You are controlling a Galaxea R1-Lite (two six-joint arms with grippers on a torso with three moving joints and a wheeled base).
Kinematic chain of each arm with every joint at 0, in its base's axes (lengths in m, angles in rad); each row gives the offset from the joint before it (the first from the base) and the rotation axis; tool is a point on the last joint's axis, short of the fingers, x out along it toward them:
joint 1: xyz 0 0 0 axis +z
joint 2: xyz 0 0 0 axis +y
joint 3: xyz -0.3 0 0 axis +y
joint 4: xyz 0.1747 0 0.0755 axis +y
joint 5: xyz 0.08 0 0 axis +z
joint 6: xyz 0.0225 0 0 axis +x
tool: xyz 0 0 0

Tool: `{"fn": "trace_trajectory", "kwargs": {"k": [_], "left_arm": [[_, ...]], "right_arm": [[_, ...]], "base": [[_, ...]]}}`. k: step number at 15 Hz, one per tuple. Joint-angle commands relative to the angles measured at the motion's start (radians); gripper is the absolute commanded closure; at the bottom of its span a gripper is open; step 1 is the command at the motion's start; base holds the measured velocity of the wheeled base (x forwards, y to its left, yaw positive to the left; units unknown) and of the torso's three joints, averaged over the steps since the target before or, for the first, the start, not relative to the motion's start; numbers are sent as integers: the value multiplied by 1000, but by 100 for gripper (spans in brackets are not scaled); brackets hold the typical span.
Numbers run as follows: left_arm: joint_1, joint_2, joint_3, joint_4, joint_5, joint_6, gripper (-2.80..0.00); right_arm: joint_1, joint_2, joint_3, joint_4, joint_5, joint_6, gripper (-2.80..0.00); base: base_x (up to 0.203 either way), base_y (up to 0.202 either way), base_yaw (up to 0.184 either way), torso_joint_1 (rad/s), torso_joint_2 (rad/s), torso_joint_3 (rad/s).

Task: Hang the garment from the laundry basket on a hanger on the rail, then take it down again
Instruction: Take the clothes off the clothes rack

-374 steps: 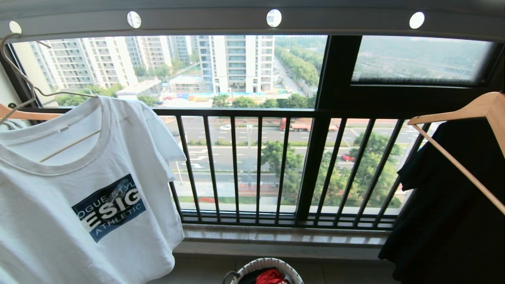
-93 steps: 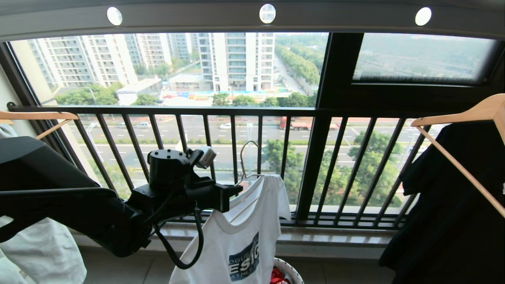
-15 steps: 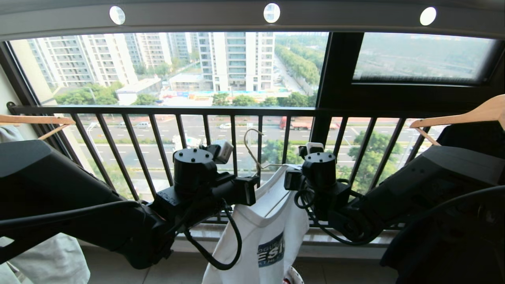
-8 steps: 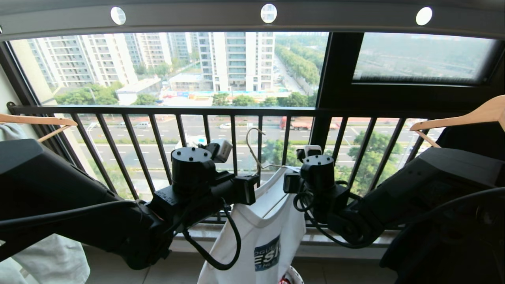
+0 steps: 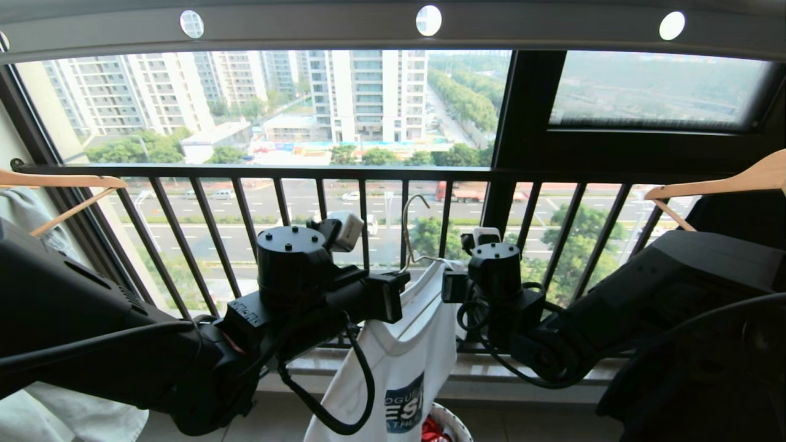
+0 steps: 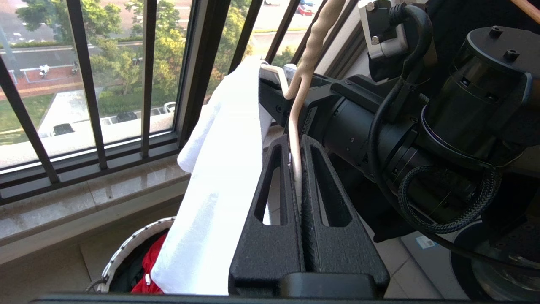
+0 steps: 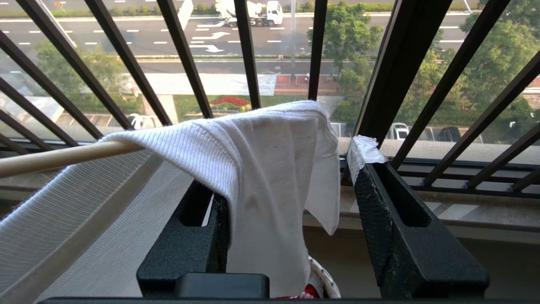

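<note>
with the hanger [image 6: 295, 126] pinched in the left gripper [image 6: 297, 169], the right gripper [image 7: 295, 198], fingers spread, must next strip the garment [image 5: 399, 362] off.

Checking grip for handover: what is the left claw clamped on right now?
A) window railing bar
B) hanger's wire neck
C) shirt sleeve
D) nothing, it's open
B: in the left wrist view the left claw is shut on the cream hanger neck.

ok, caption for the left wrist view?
Left gripper shut on the hanger neck, T-shirt draped above the basket.
</note>
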Motion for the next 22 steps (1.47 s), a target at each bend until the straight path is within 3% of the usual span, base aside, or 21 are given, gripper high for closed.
{"fn": "trace_trajectory", "kwargs": {"k": [1, 13, 14, 22], "left_arm": [[-3, 2, 0, -5, 0, -2, 0], [-1, -1, -3, -5, 6, 0, 0], [-1, -1, -3, -6, 6, -1, 0], [9, 20, -15, -7, 25, 3, 0]], "right_arm": [[7, -8, 4, -6, -2, 2, -280], [39, 5, 20, -5, -2, 1, -280], [39, 7, 21, -6, -2, 2, 0], [41, 4, 20, -6, -2, 3, 0]], "base": [[0, 0, 0, 0, 0, 0], [0, 0, 0, 0, 0, 0], [0, 0, 0, 0, 0, 0], [0, 0, 0, 0, 0, 0]]}}
